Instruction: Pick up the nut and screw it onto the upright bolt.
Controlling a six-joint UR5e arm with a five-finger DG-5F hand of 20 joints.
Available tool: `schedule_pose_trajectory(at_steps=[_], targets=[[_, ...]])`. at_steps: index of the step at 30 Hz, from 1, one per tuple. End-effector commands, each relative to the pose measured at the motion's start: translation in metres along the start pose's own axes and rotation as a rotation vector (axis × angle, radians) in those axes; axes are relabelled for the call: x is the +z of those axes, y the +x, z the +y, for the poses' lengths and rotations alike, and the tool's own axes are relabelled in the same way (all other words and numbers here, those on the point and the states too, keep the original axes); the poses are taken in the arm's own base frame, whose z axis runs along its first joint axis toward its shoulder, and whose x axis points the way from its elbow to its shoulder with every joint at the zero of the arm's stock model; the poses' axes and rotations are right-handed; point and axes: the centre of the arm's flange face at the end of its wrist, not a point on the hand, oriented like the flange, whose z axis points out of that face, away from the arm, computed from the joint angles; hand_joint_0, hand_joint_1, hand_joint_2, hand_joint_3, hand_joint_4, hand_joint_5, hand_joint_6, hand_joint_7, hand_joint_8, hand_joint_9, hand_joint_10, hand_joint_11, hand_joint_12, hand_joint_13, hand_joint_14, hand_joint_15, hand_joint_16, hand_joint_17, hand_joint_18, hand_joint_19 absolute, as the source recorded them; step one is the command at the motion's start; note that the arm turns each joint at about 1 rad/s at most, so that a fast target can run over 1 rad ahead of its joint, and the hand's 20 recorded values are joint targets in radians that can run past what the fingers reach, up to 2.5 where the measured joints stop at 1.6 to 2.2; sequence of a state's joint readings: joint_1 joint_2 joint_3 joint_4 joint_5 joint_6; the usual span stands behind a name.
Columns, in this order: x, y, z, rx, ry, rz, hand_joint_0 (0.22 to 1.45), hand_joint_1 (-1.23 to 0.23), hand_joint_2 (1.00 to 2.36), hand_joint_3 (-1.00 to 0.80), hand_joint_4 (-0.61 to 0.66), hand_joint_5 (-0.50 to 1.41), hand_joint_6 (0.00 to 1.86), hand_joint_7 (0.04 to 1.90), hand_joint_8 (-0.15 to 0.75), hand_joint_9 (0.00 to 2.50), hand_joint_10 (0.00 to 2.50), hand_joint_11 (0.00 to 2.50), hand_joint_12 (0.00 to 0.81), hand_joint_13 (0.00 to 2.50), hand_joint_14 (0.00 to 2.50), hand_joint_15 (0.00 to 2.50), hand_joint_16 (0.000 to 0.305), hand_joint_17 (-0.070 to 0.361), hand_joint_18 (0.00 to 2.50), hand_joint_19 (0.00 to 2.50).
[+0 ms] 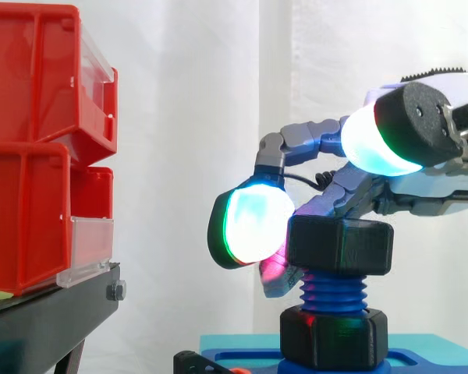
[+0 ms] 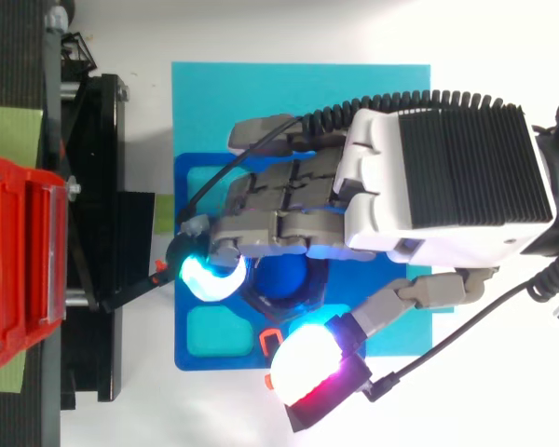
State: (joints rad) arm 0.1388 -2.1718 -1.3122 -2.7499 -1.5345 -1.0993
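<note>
A blue threaded bolt [image 1: 331,294] stands upright from a black hex base [image 1: 333,336] on a blue fixture plate [image 2: 188,279]. The black nut [image 1: 340,245] sits level on the bolt's top, with several threads bare below it. From above, the bolt's blue top [image 2: 284,277] shows inside the nut. My hand [image 2: 447,177] comes in from the right, over the bolt. Its fingers curl down round the nut's left and far side; a cyan pad [image 1: 253,222] lies against the nut. The thumb [image 2: 307,372] stays raised, apart from the nut.
Red bins [image 1: 39,148] are stacked on a black stand [image 1: 54,319] at the left, close to the fixture. The plate lies on a teal mat [image 2: 298,93]. It has teal recesses [image 2: 219,331] beside the bolt. White curtain behind.
</note>
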Motion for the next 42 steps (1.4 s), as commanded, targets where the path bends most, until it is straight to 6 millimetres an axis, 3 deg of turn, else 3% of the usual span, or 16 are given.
schedule_pose_trajectory(at_steps=[1,10,23,27,32,42], targets=[[0.001,-0.007,-0.001,-0.001,-0.01,0.005,0.51,-0.32,1.0,-0.5,0.09,-0.01,0.5,1.51,0.284,1.24,0.01,0.33,0.271,0.81,0.0,0.03,0.021,0.046,0.42,0.0],[0.005,-0.028,-0.003,-0.016,-0.019,0.01,0.52,-0.32,1.0,-0.5,0.06,0.04,0.5,1.42,0.274,1.36,0.01,0.33,0.264,0.88,0.0,0.04,0.02,0.046,0.5,0.0],[0.0,-0.036,-0.018,-0.037,-0.019,0.025,0.53,-0.33,1.0,-0.5,0.05,0.08,0.5,1.38,0.239,1.64,0.01,0.39,0.251,1.08,0.0,0.08,0.017,0.038,0.65,0.0],[-0.004,-0.039,-0.027,-0.037,-0.02,0.037,0.53,-0.34,1.0,-0.5,0.05,0.08,0.56,1.3,0.219,1.76,0.01,0.42,0.238,1.19,0.0,0.11,0.015,0.034,0.76,0.0],[-0.006,-0.041,-0.03,-0.039,-0.022,0.05,0.53,-0.36,1.0,-0.5,0.07,0.09,0.61,1.19,0.169,2.06,0.02,0.66,0.222,1.46,0.01,0.18,0.013,0.028,1.03,0.15],[-0.011,-0.048,-0.035,-0.045,-0.009,0.057,0.52,-0.33,1.0,-0.5,0.03,0.09,0.6,1.2,0.214,2.21,0.03,0.84,0.224,1.57,0.01,0.21,0.011,0.026,1.07,0.17]])
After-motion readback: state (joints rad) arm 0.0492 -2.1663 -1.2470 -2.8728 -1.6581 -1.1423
